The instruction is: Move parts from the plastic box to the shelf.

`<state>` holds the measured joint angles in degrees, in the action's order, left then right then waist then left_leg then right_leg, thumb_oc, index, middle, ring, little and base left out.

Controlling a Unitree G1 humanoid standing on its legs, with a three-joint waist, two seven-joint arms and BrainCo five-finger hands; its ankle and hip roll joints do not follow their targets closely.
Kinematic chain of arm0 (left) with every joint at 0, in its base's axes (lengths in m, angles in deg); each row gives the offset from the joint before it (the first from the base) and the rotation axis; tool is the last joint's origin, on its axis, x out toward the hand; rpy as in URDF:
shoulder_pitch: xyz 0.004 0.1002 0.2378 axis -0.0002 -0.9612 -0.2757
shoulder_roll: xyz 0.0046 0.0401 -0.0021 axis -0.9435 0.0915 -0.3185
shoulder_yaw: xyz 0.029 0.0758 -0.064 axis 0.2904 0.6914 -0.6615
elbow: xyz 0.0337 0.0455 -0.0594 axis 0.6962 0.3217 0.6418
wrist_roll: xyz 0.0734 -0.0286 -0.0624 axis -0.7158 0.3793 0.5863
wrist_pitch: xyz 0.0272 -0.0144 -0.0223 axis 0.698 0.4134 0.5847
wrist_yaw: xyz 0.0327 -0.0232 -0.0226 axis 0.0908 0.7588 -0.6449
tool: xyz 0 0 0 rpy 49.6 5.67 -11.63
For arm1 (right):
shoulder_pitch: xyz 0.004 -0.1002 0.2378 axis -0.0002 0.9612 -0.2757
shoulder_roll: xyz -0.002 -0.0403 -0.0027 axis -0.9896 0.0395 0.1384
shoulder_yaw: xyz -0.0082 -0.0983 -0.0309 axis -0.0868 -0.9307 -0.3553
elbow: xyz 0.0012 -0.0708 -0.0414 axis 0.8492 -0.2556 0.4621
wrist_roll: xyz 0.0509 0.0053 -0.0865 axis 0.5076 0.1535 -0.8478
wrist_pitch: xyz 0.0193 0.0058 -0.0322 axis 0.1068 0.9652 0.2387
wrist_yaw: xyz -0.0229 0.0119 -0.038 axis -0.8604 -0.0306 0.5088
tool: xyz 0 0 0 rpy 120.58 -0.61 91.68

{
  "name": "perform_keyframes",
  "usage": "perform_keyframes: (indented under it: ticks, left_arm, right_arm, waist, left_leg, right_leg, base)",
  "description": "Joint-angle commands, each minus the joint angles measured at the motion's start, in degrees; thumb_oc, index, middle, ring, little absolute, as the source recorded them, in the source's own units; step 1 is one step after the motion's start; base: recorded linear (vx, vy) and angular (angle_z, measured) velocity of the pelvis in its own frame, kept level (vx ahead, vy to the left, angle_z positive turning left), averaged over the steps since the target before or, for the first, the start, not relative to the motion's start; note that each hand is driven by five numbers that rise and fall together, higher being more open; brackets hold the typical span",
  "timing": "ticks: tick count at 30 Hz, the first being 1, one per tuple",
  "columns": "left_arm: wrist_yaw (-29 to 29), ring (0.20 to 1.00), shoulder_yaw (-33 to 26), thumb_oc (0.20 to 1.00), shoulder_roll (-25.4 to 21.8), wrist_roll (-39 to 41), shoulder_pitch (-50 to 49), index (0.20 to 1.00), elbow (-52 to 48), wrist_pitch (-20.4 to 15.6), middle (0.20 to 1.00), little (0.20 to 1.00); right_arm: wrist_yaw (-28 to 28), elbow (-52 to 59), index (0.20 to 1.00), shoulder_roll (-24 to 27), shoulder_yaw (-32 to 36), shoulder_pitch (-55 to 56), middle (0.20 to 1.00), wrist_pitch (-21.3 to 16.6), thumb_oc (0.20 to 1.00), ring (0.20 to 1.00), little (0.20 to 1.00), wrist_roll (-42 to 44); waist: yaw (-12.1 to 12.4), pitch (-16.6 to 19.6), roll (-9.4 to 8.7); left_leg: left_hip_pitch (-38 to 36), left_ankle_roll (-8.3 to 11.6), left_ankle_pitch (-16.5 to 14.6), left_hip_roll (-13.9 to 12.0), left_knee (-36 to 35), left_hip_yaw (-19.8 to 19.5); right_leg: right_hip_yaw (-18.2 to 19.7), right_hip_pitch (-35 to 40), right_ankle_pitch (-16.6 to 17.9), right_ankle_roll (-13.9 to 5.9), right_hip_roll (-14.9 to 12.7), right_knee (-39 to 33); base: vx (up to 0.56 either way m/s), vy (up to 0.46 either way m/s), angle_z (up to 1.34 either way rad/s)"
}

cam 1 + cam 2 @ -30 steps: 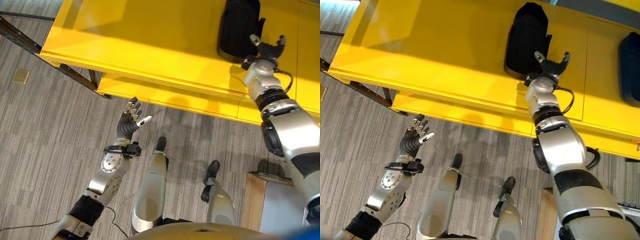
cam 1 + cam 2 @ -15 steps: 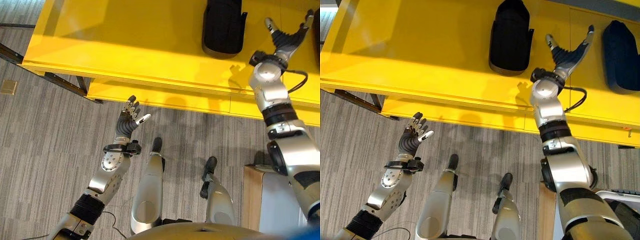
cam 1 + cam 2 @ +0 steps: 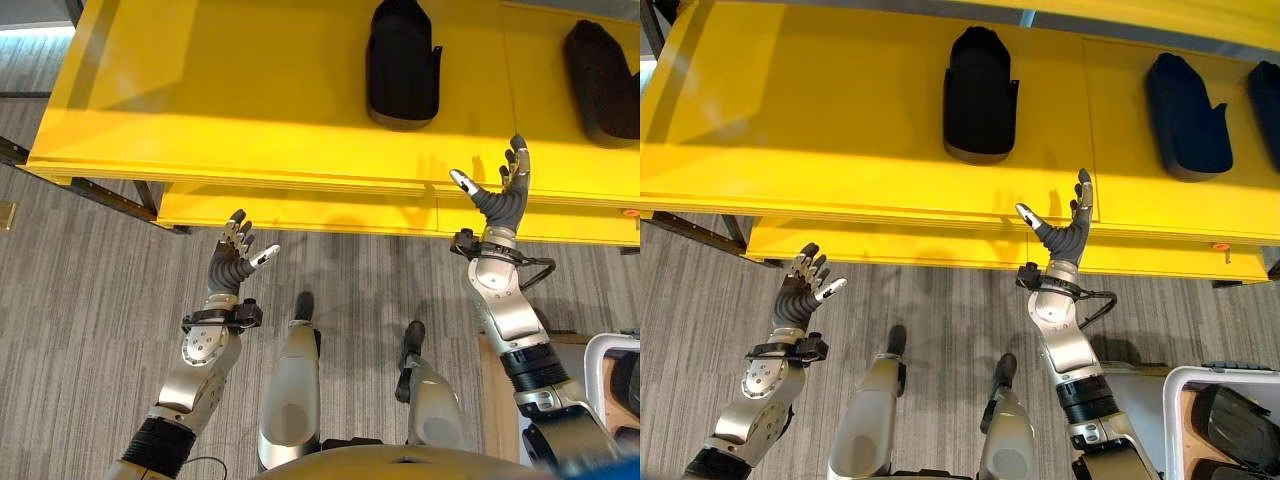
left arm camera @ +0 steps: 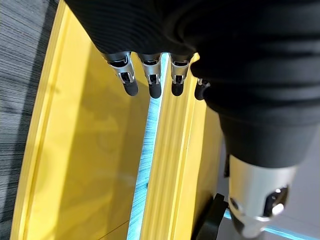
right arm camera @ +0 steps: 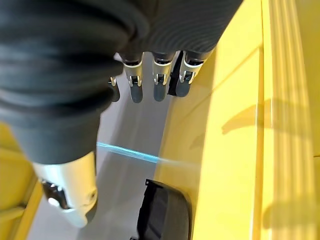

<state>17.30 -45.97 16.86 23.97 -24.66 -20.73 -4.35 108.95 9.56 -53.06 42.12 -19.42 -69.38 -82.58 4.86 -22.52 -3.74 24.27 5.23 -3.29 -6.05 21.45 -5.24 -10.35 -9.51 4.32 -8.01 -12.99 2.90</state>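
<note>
1. The right hand [image 3: 1060, 232] is raised at the front edge of the yellow shelf [image 3: 820, 130], fingers spread and straight, holding nothing.
2. The left hand [image 3: 798, 292] is lifted over the grey carpet [image 3: 700, 300], below the shelf's edge, fingers relaxed and empty.
3. One black part [image 3: 980, 93] lies on the shelf beyond the right hand; another black part [image 3: 1185, 115] lies further right, well apart.
4. The plastic box [image 3: 1180, 385] sits at the lower right, with dark parts [image 3: 1235, 420] inside.
</note>
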Motion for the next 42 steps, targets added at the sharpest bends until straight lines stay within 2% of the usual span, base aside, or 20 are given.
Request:
perform_keyframes:
  ticks: [1, 6, 11, 15, 17, 19, 22, 25, 26, 27, 28, 29, 30, 32, 33, 34, 35, 38, 39, 42]
  left_arm:
    - [1.6, 1.0, 0.0, 1.0, -0.7, -2.9, -1.9, 1.0, -4.2, -2.1, 1.0, 1.0]
    - [3.8, 1.0, -2.9, 1.0, 0.0, -3.5, -6.9, 1.0, -3.6, -2.0, 1.0, 1.0]
    - [5.3, 1.0, -3.5, 1.0, 2.4, -4.0, -8.1, 1.0, -2.0, -1.7, 1.0, 1.0]
    - [5.7, 1.0, -4.0, 1.0, 3.6, -3.5, -7.9, 1.0, -1.6, -2.2, 1.0, 1.0]
    - [5.8, 1.0, -4.6, 1.0, 5.0, -3.2, -7.3, 1.0, -1.1, -2.5, 1.0, 1.0]
    - [5.3, 1.0, -5.1, 1.0, 6.4, -2.8, -7.4, 1.0, -0.5, -2.5, 1.0, 1.0]
    - [5.7, 1.0, -4.4, 1.0, 7.6, -1.9, -6.9, 1.0, 0.8, -2.4, 1.0, 1.0]
    - [6.1, 1.0, -3.2, 1.0, 7.8, -2.7, -5.5, 1.0, 1.7, -1.6, 1.0, 1.0]
    - [6.4, 1.0, -3.1, 1.0, 8.0, -3.1, -5.5, 1.0, 1.7, -1.5, 1.0, 1.0]
    - [6.5, 1.0, -3.1, 1.0, 8.2, -4.2, -6.3, 1.0, 1.5, -1.5, 1.0, 1.0]
    - [6.5, 1.0, -3.1, 1.0, 8.2, -4.2, -6.3, 1.0, 1.5, -1.5, 1.0, 1.0]
    - [6.2, 1.0, -3.0, 1.0, 8.5, -4.2, -6.6, 1.0, 1.7, -1.6, 1.0, 1.0]
    - [6.4, 1.0, -2.8, 1.0, 9.2, -4.5, -7.1, 1.0, 1.6, -1.8, 1.0, 1.0]
    - [6.5, 1.0, -2.5, 1.0, 8.9, -5.4, -6.8, 1.0, 1.3, -1.8, 1.0, 1.0]
    - [6.5, 1.0, -2.5, 1.0, 8.9, -5.4, -6.8, 1.0, 1.3, -1.8, 1.0, 1.0]
    - [6.3, 1.0, -2.5, 1.0, 8.3, -5.3, -6.5, 1.0, 0.6, -2.1, 1.0, 1.0]
    - [6.6, 1.0, -2.3, 1.0, 8.7, -4.3, -6.1, 1.0, 0.9, -2.5, 1.0, 1.0]
    - [6.5, 1.0, -2.2, 1.0, 8.3, -3.8, -5.2, 1.0, 0.7, -2.3, 1.0, 1.0]
    - [6.7, 1.0, -2.4, 1.0, 7.7, -4.0, -6.1, 1.0, 0.0, -2.1, 1.0, 1.0]
    - [7.0, 1.0, -2.6, 1.0, 7.2, -3.3, -6.5, 1.0, 0.0, -1.7, 1.0, 1.0]
  right_arm:
    - [-4.0, 3.2, 1.0, 1.8, 3.6, 1.4, 1.0, -4.5, 1.0, 1.0, 1.0, -2.3]
    - [-12.0, 8.2, 1.0, 3.1, 3.3, 14.5, 1.0, -5.1, 1.0, 1.0, 1.0, 0.2]
    - [-15.1, 8.3, 1.0, 3.7, 4.1, 19.6, 1.0, -4.3, 1.0, 1.0, 1.0, 1.5]
    - [-16.5, 7.8, 1.0, 5.6, 5.3, 20.4, 1.0, -4.3, 1.0, 1.0, 1.0, -0.1]
    - [-18.4, 6.8, 1.0, 8.1, 5.8, 19.8, 1.0, -3.8, 1.0, 1.0, 1.0, 1.1]
    - [-19.3, 6.8, 1.0, 8.8, 5.8, 20.1, 1.0, -4.1, 1.0, 1.0, 1.0, 2.0]
    - [-19.7, 7.1, 1.0, 8.5, 5.9, 21.8, 1.0, -4.4, 1.0, 1.0, 1.0, 2.5]
    - [-19.2, 7.2, 1.0, 7.5, 6.4, 23.4, 1.0, -4.6, 1.0, 1.0, 1.0, 3.9]
    - [-19.2, 7.7, 1.0, 7.2, 6.7, 24.4, 1.0, -4.6, 1.0, 1.0, 1.0, 3.7]
    - [-19.4, 7.8, 1.0, 6.3, 6.1, 25.3, 1.0, -4.3, 1.0, 1.0, 1.0, 4.0]
    - [-19.4, 7.8, 1.0, 6.3, 6.1, 25.2, 1.0, -4.3, 1.0, 1.0, 1.0, 4.0]
    - [-19.7, 7.6, 1.0, 6.0, 5.7, 25.2, 1.0, -4.4, 1.0, 1.0, 1.0, 4.2]
    - [-20.6, 6.6, 1.0, 5.6, 4.2, 24.4, 1.0, -4.7, 1.0, 1.0, 1.0, 5.1]
    - [-21.2, 5.1, 1.0, 5.4, 3.1, 22.9, 1.0, -4.6, 1.0, 1.0, 1.0, 6.0]
    - [-21.2, 5.1, 1.0, 5.4, 3.1, 22.9, 1.0, -4.6, 1.0, 1.0, 1.0, 6.0]
    - [-21.5, 4.2, 1.0, 5.1, 1.5, 20.6, 1.0, -4.5, 1.0, 1.0, 1.0, 6.5]
    - [-22.0, 3.3, 1.0, 4.4, 0.7, 19.5, 1.0, -4.3, 1.0, 1.0, 1.0, 7.6]
    - [-22.0, 3.4, 1.0, 3.7, 0.9, 19.8, 1.0, -3.9, 1.0, 1.0, 1.0, 9.2]
    - [-23.0, 3.8, 1.0, 3.3, 0.6, 20.5, 1.0, -3.4, 1.0, 1.0, 1.0, 10.2]
    - [-23.2, 3.7, 1.0, 2.8, 0.3, 20.7, 1.0, -2.9, 1.0, 1.0, 1.0, 11.3]
  waist:
    - [-0.6, 5.5, 1.2]
    - [-3.5, 10.4, 1.32]
    - [-5.4, 14.5, 2.43]
    - [-6.0, 15.2, 3.03]
    - [-6.7, 14.9, 3.45]
    - [-6.5, 14.2, 3.63]
    - [-6.7, 13.1, 3.76]
    - [-8.0, 12.7, 3.15]
    - [-8.6, 12.6, 3.06]
    - [-8.1, 12.7, 2.77]
    - [-8.1, 12.7, 2.78]
    - [-7.6, 12.8, 2.68]
    - [-5.9, 12.9, 2.25]
    - [-5.0, 13.2, 2.13]
    - [-5.1, 13.3, 2.13]
    - [-4.1, 13.6, 1.92]
    - [-4.4, 14.3, 2.06]
    - [-4.5, 15.1, 1.96]
    - [-4.7, 16.0, 1.84]
    - [-5.0, 16.0, 1.87]
  left_leg:
    - [-6.6, 0.69, 7.3, -3.4, -14.0, 0.3]
    - [-13.3, 1.46, 10.1, -5.3, -21.7, 3.1]
    - [-17.2, 2.95, 12.3, -6.8, -26.4, 5.0]
    - [-18.2, 3.37, 12.7, -7.9, -26.4, 5.5]
    - [-19.6, 3.17, 13.7, -9.9, -26.4, 6.5]
    - [-19.9, 3.49, 16.6, -11.4, -26.3, 7.2]
    - [-18.8, 3.8, 20.7, -11.8, -25.2, 7.7]
    - [-15.8, 2.7, 21.5, -11.7, -22.7, 13.4]
    - [-15.5, 2.25, 20.1, -11.0, -22.3, 15.9]
    - [-15.0, 0.9, 16.4, -6.8, -21.3, 14.2]
    - [-14.8, 0.81, 16.5, -6.8, -21.2, 14.2]
    - [-14.6, -0.21, 14.6, -3.4, -21.1, 11.3]
    - [-14.3, -2.36, 10.7, 5.2, -21.2, 1.1]
    - [-14.3, -3.27, 10.0, 9.8, -21.7, -5.9]
    - [-14.3, -3.27, 10.0, 9.8, -21.7, -5.9]
    - [-14.7, -4.53, 9.1, 13.5, -21.5, -12.5]
    - [-16.1, -5.02, 9.3, 12.8, -22.5, -11.5]
    - [-17.4, -5.35, 9.0, 12.7, -22.9, -10.5]
    - [-20.0, -6.73, 7.9, 12.5, -24.2, -8.9]
    - [-21.5, -7.77, 6.8, 11.9, -24.4, -5.7]
  right_leg:
    - [-1.8, 3.5, -6.3, -1.45, -0.4, 5.7]
    - [-0.8, 7.4, -4.5, -1.93, 1.3, 0.5]
    - [-0.2, 10.2, -4.1, -1.93, 2.6, -2.5]
    - [0.5, 10.3, -5.3, -1.23, 3.7, -1.4]
    - [3.2, 8.9, -7.6, 0.35, 6.0, 1.4]
    - [4.9, 8.0, -8.6, 2.01, 8.5, 2.4]
    - [4.7, 8.8, -7.9, 3.34, 9.8, 0.8]
    - [3.1, 10.5, -6.8, 4.35, 9.9, -3.1]
    - [2.5, 10.9, -6.4, 4.57, 10.1, -4.0]
    - [2.8, 11.8, -5.5, 4.25, 9.8, -6.0]
    - [2.8, 11.6, -5.3, 4.24, 9.8, -6.1]
    - [3.6, 11.4, -4.7, 4.09, 9.7, -6.5]
    - [5.9, 10.8, -3.4, 4.09, 10.2, -7.5]
    - [8.0, 9.9, -2.5, 4.17, 11.5, -7.7]
    - [7.9, 9.8, -2.5, 4.17, 11.5, -7.7]
    - [11.3, 9.1, -2.1, 4.1, 12.8, -7.5]
    - [13.3, 9.1, -2.0, 3.92, 13.6, -7.0]
    - [13.8, 9.7, -2.3, 4.08, 13.5, -6.8]
    - [15.6, 10.5, -2.9, 3.75, 13.4, -6.0]
    - [18.0, 10.0, -3.0, 3.23, 13.6, -3.9]
  base:
    - [0.07, -0.014, -0.03]
    - [0.09, -0.012, -0.09]
    - [0.05, -0.029, -0.17]
    - [-0.01, -0.072, -0.12]
    - [-0.08, -0.233, -0.24]
    - [-0.09, -0.272, -0.48]
    - [-0.07, -0.2, -0.38]
    - [-0.06, -0.186, 0.04]
    - [-0.04, -0.152, 0.33]
    - [-0.03, -0.095, 0.32]
    - [-0.01, -0.032, 0.23]
    - [0.02, 0.001, -0.18]
    - [0.03, -0.018, -0.57]
    - [0.04, -0.026, -1.16]
    - [0.05, 0.002, -0.92]
    - [0.08, 0.073, -0.4]
    - [0.08, 0.073, -0.13]
    - [0.12, 0.115, -0.81]
    - [0.17, 0.149, -0.69]
    - [0.06, 0.086, -0.58]
